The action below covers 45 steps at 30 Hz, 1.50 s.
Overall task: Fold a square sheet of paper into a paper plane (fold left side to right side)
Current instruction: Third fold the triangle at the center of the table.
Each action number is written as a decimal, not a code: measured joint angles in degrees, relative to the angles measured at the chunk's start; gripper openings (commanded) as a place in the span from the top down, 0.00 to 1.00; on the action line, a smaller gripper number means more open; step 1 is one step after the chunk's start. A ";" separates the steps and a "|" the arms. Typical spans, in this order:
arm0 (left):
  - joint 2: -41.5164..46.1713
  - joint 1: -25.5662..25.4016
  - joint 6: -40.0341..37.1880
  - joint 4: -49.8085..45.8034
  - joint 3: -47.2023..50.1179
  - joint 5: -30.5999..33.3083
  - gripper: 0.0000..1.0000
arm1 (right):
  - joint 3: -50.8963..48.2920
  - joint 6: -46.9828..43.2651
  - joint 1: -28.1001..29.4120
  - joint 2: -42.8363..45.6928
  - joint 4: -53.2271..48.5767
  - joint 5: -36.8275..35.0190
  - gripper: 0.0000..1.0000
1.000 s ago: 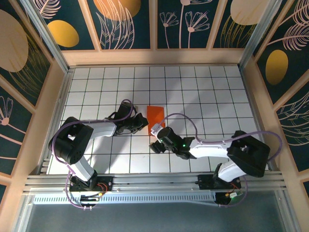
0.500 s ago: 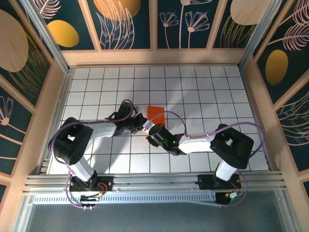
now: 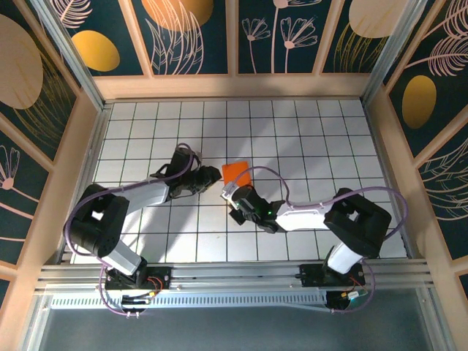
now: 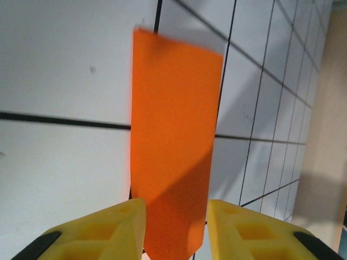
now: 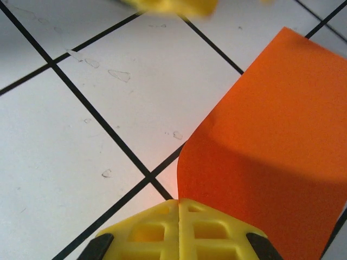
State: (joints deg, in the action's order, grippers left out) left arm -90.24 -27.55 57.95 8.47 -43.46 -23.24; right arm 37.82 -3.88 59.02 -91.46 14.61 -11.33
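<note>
The orange sheet of paper lies on the white tiles near the table's middle. In the left wrist view the sheet of paper runs away from me between the yellow fingers, which stand apart with a small gap on each side. My left gripper is open at the sheet's left end. My right gripper is shut at the near edge, and the curled, lifted edge of the paper runs into the seam between its jaws.
White gridded tiles stretch to the right and back. Wooden walls close in the table on three sides. A metal rail with both arm bases runs along the near edge. A blurred yellow finger of the left gripper lies just beyond the paper.
My right gripper has moved up to the paper's near edge and shut on it. My left gripper has opened and drawn back a little to the left.
</note>
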 measured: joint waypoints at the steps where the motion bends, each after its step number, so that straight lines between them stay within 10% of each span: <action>1: 0.44 0.57 -0.90 -0.79 -0.68 0.17 0.69 | -0.31 1.01 -0.96 0.50 -0.07 1.92 1.00; 18: -17.77 -3.06 -10.25 -4.96 -15.74 -3.76 0.91 | -4.26 15.50 -10.99 1.75 4.46 30.47 1.00; 45: -24.44 -4.39 -16.83 -8.57 -20.85 -0.09 1.00 | -4.20 21.00 -17.68 1.73 2.23 32.54 1.00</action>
State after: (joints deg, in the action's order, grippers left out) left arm -114.67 -31.94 41.12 -0.10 -64.31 -23.33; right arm 33.63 17.12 41.34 -89.73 16.84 21.21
